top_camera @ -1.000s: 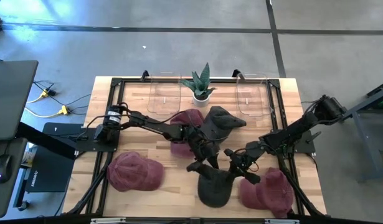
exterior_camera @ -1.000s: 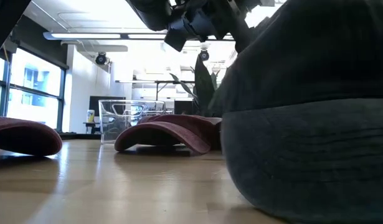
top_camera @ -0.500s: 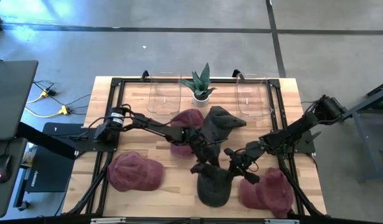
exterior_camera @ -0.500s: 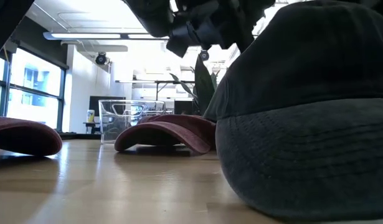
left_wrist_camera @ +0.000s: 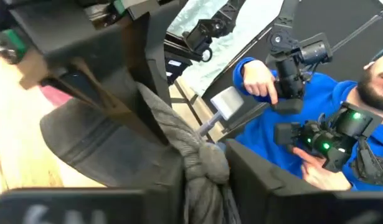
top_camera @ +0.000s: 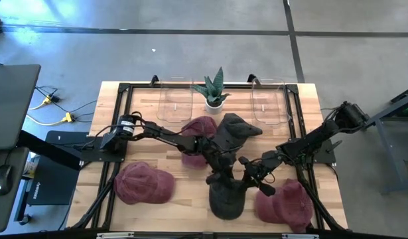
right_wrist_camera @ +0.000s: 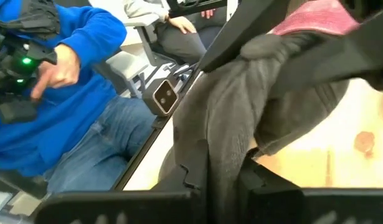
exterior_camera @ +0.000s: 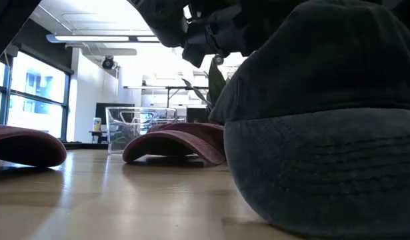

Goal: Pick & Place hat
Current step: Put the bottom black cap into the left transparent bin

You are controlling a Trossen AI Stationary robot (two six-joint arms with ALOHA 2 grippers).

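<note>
Dark grey hat [top_camera: 226, 199] lies at the front middle of the wooden table [top_camera: 144, 126], gripped from both sides; in the low view its crown [exterior_camera: 325, 127] fills the right half of the picture. Left gripper [top_camera: 220, 176] is seen at the hat's rear edge, its jaws clamped on a bunched fold of grey cloth [left_wrist_camera: 200, 165], as shown in the left wrist view; right gripper [top_camera: 249, 174] is placed just beside it, its jaws likewise closed on a fold of the same hat [right_wrist_camera: 228, 118]. A second dark hat [top_camera: 235, 129] lies behind the arms; maroon hats are seen at front left [top_camera: 142, 183], front right [top_camera: 286, 202] and centre [top_camera: 198, 127]. Two clear bins [top_camera: 175, 98] [top_camera: 269, 99] flank a potted plant [top_camera: 213, 89] at the rear edge. A person in a blue sleeve [left_wrist_camera: 275, 109] is visible beyond the table.
</note>
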